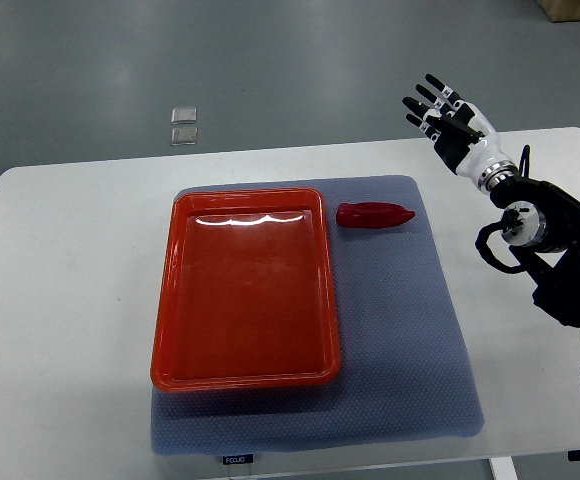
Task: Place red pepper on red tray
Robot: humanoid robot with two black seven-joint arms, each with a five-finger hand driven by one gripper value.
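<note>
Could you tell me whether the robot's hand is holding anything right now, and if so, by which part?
Nothing is held: the right hand is open, apart from the red pepper on the mat.

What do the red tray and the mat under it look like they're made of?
The red tray looks like glossy hard plastic: a bright ceiling glare streaks its floor near the far rim. The blue-grey mat seems soft foam or rubber, matte with a fine dotted weave; which one is unclear. The red pepper lies on the mat, beside the tray.

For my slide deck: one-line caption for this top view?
Right hand open above the table, red pepper on the mat beside the empty red tray.
</note>
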